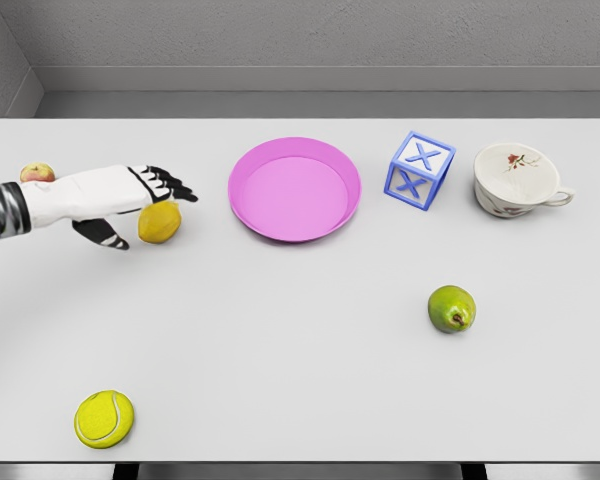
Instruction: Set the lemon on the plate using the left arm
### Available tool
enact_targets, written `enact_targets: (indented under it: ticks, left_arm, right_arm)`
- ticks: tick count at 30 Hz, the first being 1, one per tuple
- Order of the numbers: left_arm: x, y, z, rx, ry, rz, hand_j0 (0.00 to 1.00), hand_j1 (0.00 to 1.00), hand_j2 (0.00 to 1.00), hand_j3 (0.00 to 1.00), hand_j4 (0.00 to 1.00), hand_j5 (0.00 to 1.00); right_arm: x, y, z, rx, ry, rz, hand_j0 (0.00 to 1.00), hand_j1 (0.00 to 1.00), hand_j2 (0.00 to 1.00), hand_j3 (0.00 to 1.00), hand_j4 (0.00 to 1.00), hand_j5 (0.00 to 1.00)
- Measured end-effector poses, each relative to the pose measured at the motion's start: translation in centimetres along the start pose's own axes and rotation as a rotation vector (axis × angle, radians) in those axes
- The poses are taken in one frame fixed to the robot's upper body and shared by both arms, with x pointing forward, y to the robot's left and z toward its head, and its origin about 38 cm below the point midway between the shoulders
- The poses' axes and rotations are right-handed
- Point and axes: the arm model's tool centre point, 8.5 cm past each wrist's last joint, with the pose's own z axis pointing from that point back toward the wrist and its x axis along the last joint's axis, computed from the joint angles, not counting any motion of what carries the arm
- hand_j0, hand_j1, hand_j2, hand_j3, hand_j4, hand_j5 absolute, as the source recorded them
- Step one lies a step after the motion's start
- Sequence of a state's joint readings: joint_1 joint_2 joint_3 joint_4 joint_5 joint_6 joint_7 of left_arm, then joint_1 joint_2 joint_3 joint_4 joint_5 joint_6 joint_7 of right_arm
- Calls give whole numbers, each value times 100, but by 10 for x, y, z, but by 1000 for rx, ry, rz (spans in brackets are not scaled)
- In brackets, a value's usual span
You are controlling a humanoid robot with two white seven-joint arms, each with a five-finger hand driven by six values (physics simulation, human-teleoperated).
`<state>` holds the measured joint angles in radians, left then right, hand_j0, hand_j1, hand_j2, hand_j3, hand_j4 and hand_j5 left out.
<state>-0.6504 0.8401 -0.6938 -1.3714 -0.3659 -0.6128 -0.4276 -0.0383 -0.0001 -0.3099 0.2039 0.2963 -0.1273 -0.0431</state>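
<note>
The yellow lemon (160,222) lies on the white table at the left. My left hand (140,205) comes in from the left edge and hovers right over the lemon, fingers (170,184) stretched out above it and the thumb (105,235) spread to its left side; the hand is open and does not grip the fruit. The pink plate (255,215) sits to the right of the lemon, near the middle back of the table, with nothing on it. My right arm does not show.
A peach (36,173) peeks out behind my left forearm. A blue-and-white letter cube (419,170) and a white floral teacup (516,179) stand right of the plate. A green pear (451,308) lies front right, a tennis ball (104,418) front left.
</note>
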Motion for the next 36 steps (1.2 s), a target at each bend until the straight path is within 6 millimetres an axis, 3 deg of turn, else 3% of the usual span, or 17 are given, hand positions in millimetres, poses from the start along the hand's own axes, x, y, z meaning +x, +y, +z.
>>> enact_targets:
  ticks: [11, 26, 28, 30, 36]
  left_arm:
    - [-6, -13, -24, -7, 11, 40, 100, 100, 100, 100, 100, 100]
    - [-20, -27, -31, -53, 65, 42, 100, 100, 100, 100, 100, 100]
    - [-21, -28, -31, -59, 69, 37, 91, 91, 91, 91, 91, 91]
    - [-22, -29, -31, -70, 74, 29, 75, 75, 75, 75, 75, 75]
    - [-22, -32, -32, -96, 79, 13, 65, 65, 65, 65, 65, 65]
  right_arm:
    - [0, 0, 0, 0, 0, 0, 100, 100, 100, 100, 100, 100]
    - [0, 0, 0, 0, 0, 0, 100, 100, 100, 100, 100, 100]
    - [0, 0, 0, 0, 0, 0, 100, 100, 100, 100, 100, 100]
    - [0, 0, 0, 0, 0, 0, 100, 100, 100, 100, 100, 100]
    - [0, 0, 0, 0, 0, 0, 100, 100, 100, 100, 100, 100]
